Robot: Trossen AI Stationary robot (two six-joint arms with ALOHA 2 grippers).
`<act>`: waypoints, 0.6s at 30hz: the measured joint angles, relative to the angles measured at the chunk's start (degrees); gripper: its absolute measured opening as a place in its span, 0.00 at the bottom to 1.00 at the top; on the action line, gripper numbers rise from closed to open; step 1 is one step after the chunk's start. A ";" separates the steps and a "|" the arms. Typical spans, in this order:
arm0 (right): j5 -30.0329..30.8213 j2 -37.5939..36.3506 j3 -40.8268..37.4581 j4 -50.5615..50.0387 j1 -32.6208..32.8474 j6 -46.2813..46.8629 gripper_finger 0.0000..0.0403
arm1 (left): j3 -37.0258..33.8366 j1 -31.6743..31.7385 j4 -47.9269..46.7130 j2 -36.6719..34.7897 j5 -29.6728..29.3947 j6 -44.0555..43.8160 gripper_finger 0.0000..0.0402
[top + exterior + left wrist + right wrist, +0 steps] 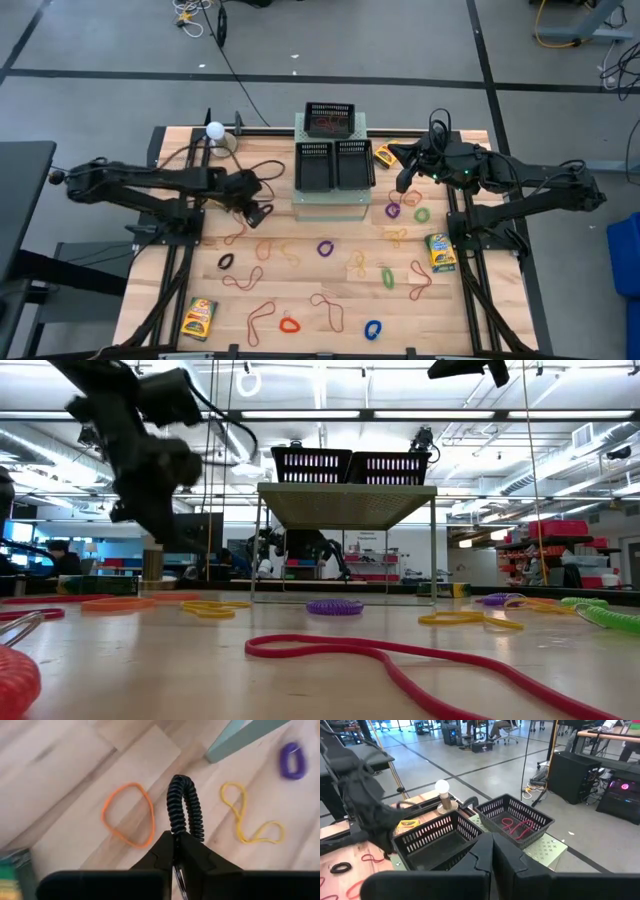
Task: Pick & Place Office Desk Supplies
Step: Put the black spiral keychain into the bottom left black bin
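Between your left gripper's (pixel 176 851) closed jaws sits a black coiled loop (pixel 185 805); your right gripper (pixel 491 851) is closed, empty. No writing is legible.

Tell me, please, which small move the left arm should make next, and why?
Probably lift straight up. In the left wrist view the left gripper has its fingers closed on the black coiled loop, which lies over the wooden table beside an orange rubber band. The black mesh trays stand higher, on the pale-green box.

Loose bands (pixel 325 248) litter the table (pixel 300 300) below three mesh trays (pixel 334 160).
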 joint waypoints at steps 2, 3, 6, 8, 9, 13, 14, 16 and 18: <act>-0.02 0.00 0.00 -0.02 0.00 0.02 0.03 | 0.00 0.00 -0.95 -4.56 0.07 -0.21 0.05; -0.02 0.00 0.00 0.00 0.00 0.04 0.03 | 0.00 0.00 -0.84 -6.77 0.40 -0.63 0.05; -0.02 0.00 0.00 0.00 0.00 0.08 0.03 | 0.66 0.00 -0.43 -12.77 0.40 -1.89 0.05; -0.01 0.00 0.00 0.00 0.00 0.16 0.03 | 2.14 0.02 0.43 -15.46 -1.03 -2.94 0.05; 0.01 0.00 0.00 0.00 -0.01 0.22 0.03 | 3.08 0.00 1.07 -16.39 -2.42 -3.33 0.05; 1.70 0.02 0.00 0.01 -0.02 0.21 0.03 | 6.95 0.10 6.19 -16.92 -8.82 -5.08 0.05; 2.16 0.02 0.00 0.01 -0.09 0.18 0.03 | 7.92 0.10 8.15 -16.48 -10.24 -5.36 0.05; 2.35 0.02 0.00 0.05 -0.52 -0.03 0.03 | 9.87 0.11 12.63 -14.82 -13.21 -5.62 0.05; 2.41 0.02 0.00 0.05 -0.92 -0.52 0.03 | 11.67 0.24 15.14 -12.56 -16.23 -5.92 0.05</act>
